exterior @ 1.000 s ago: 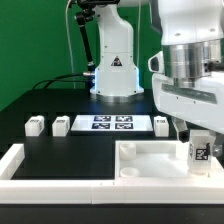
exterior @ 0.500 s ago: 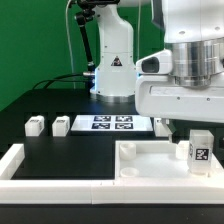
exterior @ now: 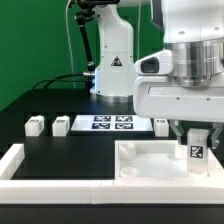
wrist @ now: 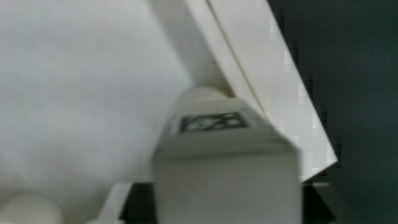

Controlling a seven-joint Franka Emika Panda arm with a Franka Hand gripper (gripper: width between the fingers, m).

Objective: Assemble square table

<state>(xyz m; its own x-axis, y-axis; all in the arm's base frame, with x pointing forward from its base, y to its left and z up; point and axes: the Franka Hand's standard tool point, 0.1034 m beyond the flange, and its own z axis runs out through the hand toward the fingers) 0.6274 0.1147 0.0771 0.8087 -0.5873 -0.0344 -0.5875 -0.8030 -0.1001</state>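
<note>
Step in hand: seating a leg in a corner socket. My gripper (exterior: 197, 141) is closing on the leg (exterior: 197, 152), a finger on each side. The leg is upright, over the tabletop (exterior: 150, 162) corner at the exterior view's right. The wrist view shows the leg's (wrist: 214, 150) tagged end against the inside of the raised rim (wrist: 240, 60) — I cannot tell whether it has entered the socket.

Next move, by my judgement: keep the leg upright, press down, twist to seat.

Inside the rim: only this leg; the rest looks bare. Three spare legs wait on the table — leg A (exterior: 36, 126), leg B (exterior: 61, 126) and leg C (exterior: 160, 123), flanking the marker board (exterior: 112, 123).
</note>
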